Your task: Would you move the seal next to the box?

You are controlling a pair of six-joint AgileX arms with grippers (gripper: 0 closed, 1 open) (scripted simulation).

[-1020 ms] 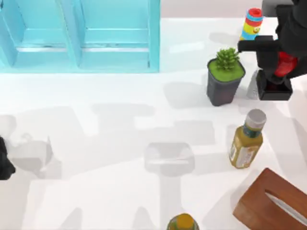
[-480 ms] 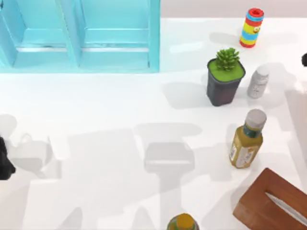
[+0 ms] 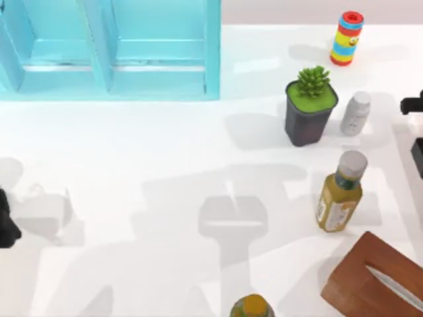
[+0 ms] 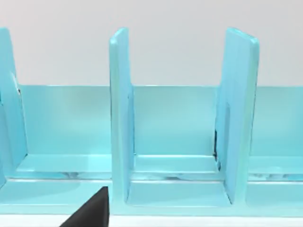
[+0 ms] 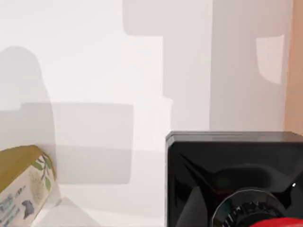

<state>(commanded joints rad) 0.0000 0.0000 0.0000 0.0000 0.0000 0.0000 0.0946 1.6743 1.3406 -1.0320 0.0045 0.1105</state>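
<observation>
Left arm (image 3: 5,223) parked at the table's left edge, idle; jaw state cannot be told. Its wrist view faces the teal cabinet (image 4: 180,142), which stands at the far left in the top view.

Centre of the table: bare white top (image 3: 165,152) with shadows only; a yellow-capped bottle (image 3: 251,306) at the near edge.

Right of centre: potted succulent (image 3: 310,105), small white bottle (image 3: 357,113) just beside it, striped toy (image 3: 347,38) at the far edge, olive-yellow bottle (image 3: 340,193) nearer.

Near right corner: the box (image 3: 378,281), partly cut by the frame.

Far right edge: right gripper (image 3: 416,132), dark parts just entering the frame. Its wrist view looks down on the seal (image 5: 234,179), black base and red knob close below the camera, apparently carried above the table; jaws likely pinching it, grip itself not visible.

Risks, judged: the seal hangs to the right of the bottles and beyond the box, so a low descent could clip the olive-yellow bottle; a loose pinch on the round knob could let it tilt or drop short of the box
</observation>
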